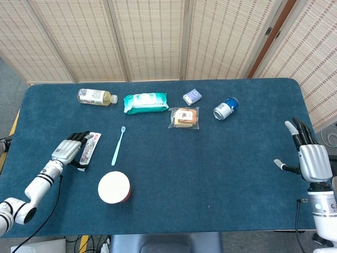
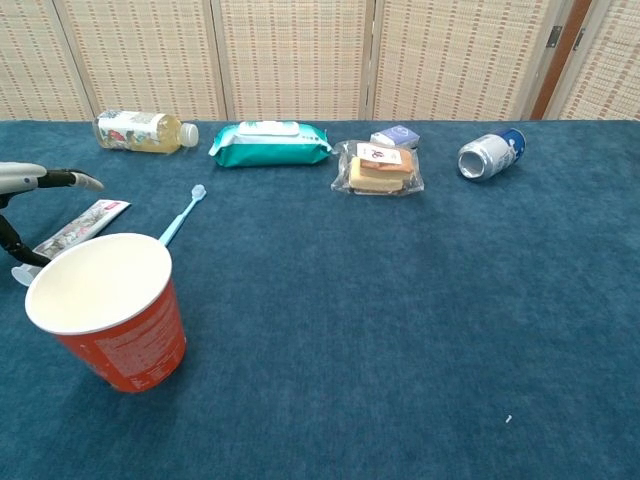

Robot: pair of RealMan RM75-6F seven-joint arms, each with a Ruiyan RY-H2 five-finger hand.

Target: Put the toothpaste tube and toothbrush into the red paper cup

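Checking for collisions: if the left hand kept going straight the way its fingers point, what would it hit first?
The toothpaste tube: the left hand is right over it already. Beyond it lies the toothbrush, though depth is unclear.

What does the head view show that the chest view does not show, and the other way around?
Only the head view shows the right robot hand, open at the table's right edge, and the whole left robot hand, resting on the toothpaste tube. Only the chest view shows the cup's red side wall. Both views show the toothbrush, bottle, wipes pack, wrapped sandwich, small blue box and can.
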